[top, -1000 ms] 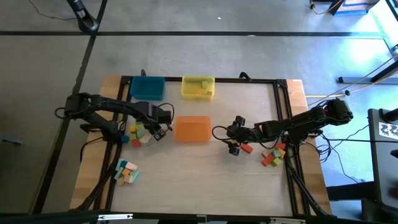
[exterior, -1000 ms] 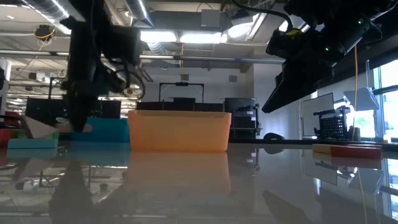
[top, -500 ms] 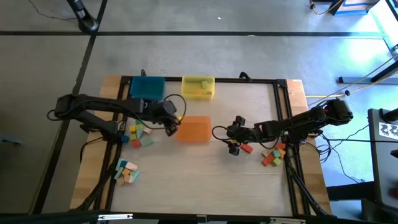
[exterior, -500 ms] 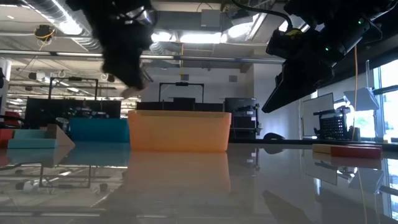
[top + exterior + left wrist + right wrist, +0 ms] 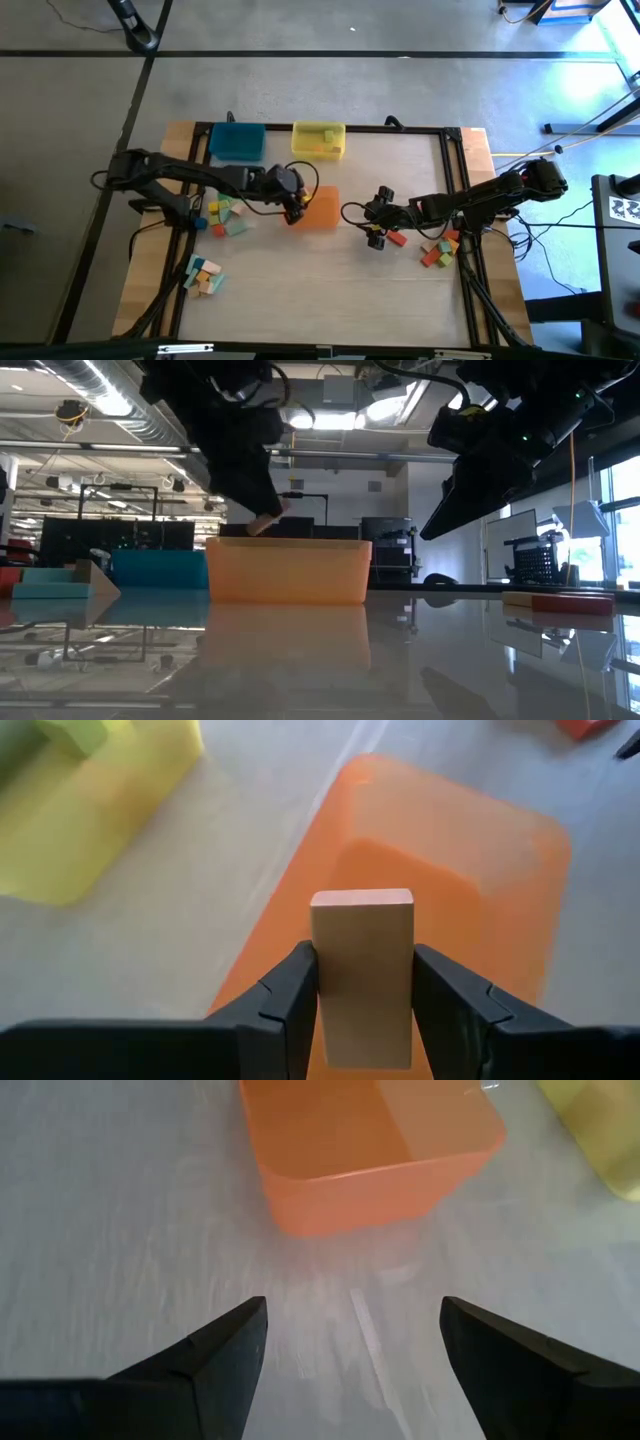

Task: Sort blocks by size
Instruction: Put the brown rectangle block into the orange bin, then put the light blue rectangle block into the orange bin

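My left gripper point(image 5: 294, 206) is shut on a natural-wood rectangular block point(image 5: 362, 970) and hangs over the left end of the orange tray point(image 5: 324, 208). In the low view the block point(image 5: 264, 523) shows just above the tray's rim point(image 5: 288, 544). My right gripper point(image 5: 377, 222) stands open over bare table to the right of the orange tray, with nothing between its fingers point(image 5: 350, 1350). Loose blocks lie in a pile at the left point(image 5: 222, 214), another near the front left point(image 5: 203, 277), and another at the right point(image 5: 438, 250). My left gripper pinches the wood block by its two long sides point(image 5: 318, 982) between its two fingers point(image 5: 290, 995). The block's far end point(image 5: 362, 900) sticks out beyond the fingertips. The fingers slant down from the table's left and lie across the block. The block hangs clear above the orange tray.
A blue tray point(image 5: 237, 140) and a yellow tray point(image 5: 318, 139) with a few blocks in it stand at the far edge. A red block point(image 5: 396, 239) lies just beside my right gripper. Bare table stretches along the near middle.
My left gripper has risen from the left pile and gone toward the table's right, carrying the wood block to above the orange tray's left end. It has tipped from pointing steeply down to a slant. My right gripper has kept still.
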You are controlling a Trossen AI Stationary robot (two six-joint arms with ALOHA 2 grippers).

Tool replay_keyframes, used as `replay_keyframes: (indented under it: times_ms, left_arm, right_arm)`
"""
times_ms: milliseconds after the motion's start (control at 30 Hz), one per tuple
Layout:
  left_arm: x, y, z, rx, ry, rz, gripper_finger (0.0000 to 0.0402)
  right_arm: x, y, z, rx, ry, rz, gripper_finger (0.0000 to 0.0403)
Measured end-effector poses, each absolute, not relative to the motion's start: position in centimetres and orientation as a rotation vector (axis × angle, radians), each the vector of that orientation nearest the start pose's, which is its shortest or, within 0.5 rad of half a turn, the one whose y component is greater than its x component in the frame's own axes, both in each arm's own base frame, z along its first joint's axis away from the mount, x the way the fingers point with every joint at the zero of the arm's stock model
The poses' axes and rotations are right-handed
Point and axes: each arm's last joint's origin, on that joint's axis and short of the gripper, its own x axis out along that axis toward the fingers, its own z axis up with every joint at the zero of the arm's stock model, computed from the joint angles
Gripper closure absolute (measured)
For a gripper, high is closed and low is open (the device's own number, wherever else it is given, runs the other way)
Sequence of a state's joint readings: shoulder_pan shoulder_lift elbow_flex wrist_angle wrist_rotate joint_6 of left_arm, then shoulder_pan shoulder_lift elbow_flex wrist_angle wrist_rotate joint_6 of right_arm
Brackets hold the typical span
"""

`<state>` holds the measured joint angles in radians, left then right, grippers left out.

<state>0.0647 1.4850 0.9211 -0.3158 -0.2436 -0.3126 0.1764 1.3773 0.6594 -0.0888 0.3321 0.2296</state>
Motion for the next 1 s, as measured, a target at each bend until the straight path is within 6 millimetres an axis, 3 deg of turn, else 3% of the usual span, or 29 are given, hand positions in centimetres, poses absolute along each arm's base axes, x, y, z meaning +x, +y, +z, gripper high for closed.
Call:
replay_keyframes:
  times_ms: [267,567,833,1000]
  left_arm:
    - [30.0,2.6,20.3,-0.204,0.856,0.418,0.0267]
    - [29.9,2.6,20.5,-0.201,0.864,0.384,0.0194]
    - [25.7,2.6,25.5,-0.254,1.052,0.454,0.0178]
    - [22.0,2.4,26.7,-0.318,1.159,0.561,0.0178]
  right_arm:
    - [25.7,3.6,17.9,0.015,0.747,-0.232,0.0107]
    - [25.8,3.6,17.9,0.014,0.747,-0.226,0.0107]
    - [25.8,3.7,17.9,0.015,0.748,-0.223,0.0107]
    - [25.8,3.7,17.9,0.016,0.745,-0.223,0.0107]
